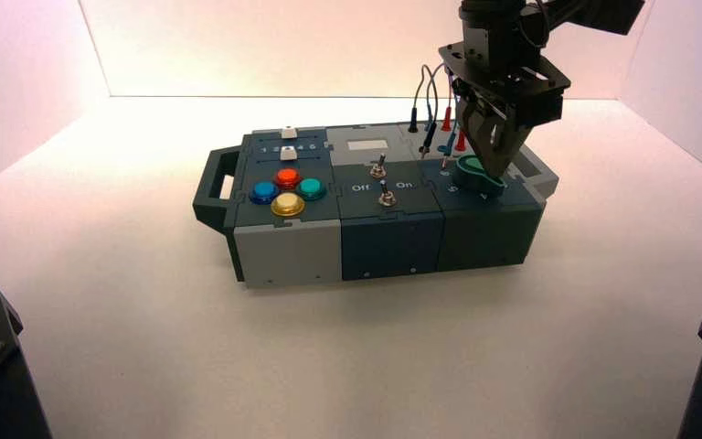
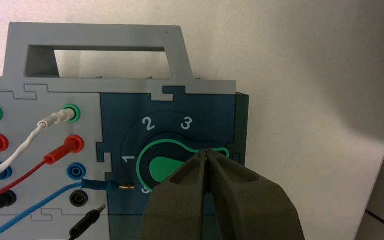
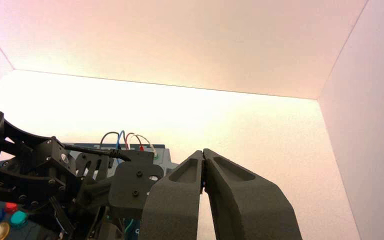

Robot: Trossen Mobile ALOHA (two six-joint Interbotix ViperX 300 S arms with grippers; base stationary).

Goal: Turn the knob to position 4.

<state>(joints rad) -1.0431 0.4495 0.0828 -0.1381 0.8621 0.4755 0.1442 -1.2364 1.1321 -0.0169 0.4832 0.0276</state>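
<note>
Knob (image 2: 165, 169) just past the 3 (image 2: 187, 123), left tool at its pointer

The left tool (image 2: 205, 154), clenched, sits over the pointer tip, probably to push it round rather than pinch it. The right tool (image 3: 203, 153), closed too, waits well apart. Green, teardrop-shaped and bright-rimmed, the dial sits on the box's near right panel (image 2: 210, 112).
</note>
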